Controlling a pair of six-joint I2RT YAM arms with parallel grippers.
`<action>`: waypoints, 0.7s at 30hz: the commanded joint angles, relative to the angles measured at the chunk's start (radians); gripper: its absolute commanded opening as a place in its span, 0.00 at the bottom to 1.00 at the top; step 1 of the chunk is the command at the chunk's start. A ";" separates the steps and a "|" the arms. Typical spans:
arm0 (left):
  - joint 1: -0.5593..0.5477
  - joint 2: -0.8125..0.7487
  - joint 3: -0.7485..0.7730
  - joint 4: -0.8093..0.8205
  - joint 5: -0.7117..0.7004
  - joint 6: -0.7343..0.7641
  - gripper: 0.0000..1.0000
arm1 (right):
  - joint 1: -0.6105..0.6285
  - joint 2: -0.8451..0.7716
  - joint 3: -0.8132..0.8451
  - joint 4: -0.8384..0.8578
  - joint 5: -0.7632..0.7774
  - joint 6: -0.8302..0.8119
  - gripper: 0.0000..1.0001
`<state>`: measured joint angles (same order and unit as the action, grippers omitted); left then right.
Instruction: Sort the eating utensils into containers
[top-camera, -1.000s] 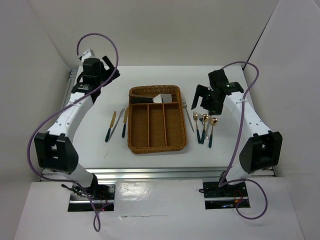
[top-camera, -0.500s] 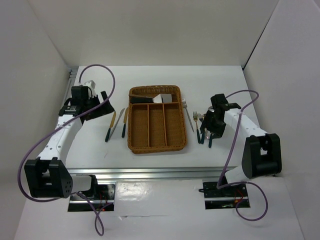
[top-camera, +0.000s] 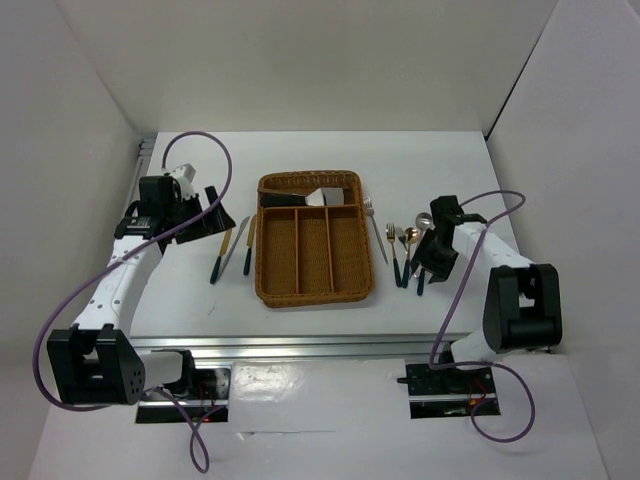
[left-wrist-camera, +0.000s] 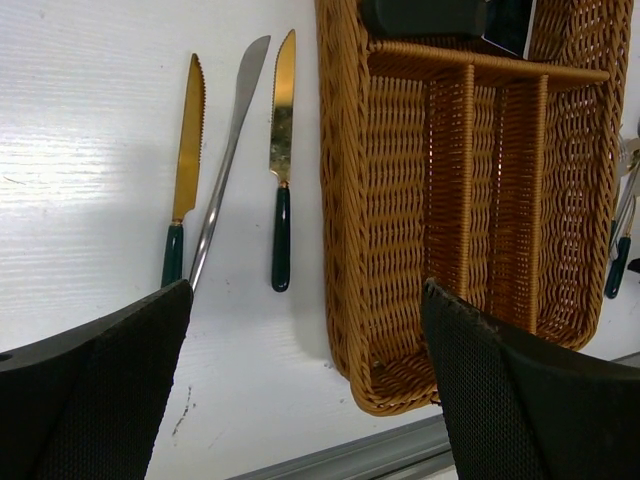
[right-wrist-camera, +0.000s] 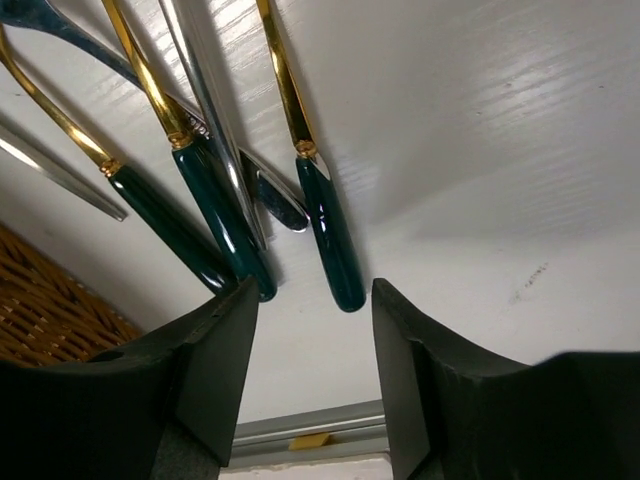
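My right pincer (right-wrist-camera: 312, 330) has dropped low over the spoons and forks (top-camera: 405, 245) by the right edge, spread around one green handle (right-wrist-camera: 330, 240). I think pinching comes next. My left pincer (left-wrist-camera: 305, 300) hangs spread above the knives (left-wrist-camera: 188, 150).

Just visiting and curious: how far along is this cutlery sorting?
Barely started. Only the wide silver server lies in the crosswise slot of the wicker tray. Nothing is gripped: the right end effector hangs open over the forks and spoons, the left end effector open near three knives. All those are left to sort.
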<state>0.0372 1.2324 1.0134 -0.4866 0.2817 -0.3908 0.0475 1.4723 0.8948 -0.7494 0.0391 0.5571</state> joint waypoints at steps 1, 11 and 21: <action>0.006 -0.002 -0.001 0.037 0.047 0.029 1.00 | 0.002 0.048 -0.026 0.047 -0.039 0.015 0.55; 0.015 0.016 -0.001 0.046 0.056 0.038 1.00 | 0.002 0.092 -0.057 0.053 -0.028 0.058 0.48; 0.015 0.027 -0.001 0.056 0.083 0.038 1.00 | 0.002 0.154 -0.033 0.027 -0.002 0.087 0.00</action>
<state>0.0456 1.2575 1.0119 -0.4614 0.3325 -0.3840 0.0475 1.5829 0.8536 -0.7235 -0.0154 0.6197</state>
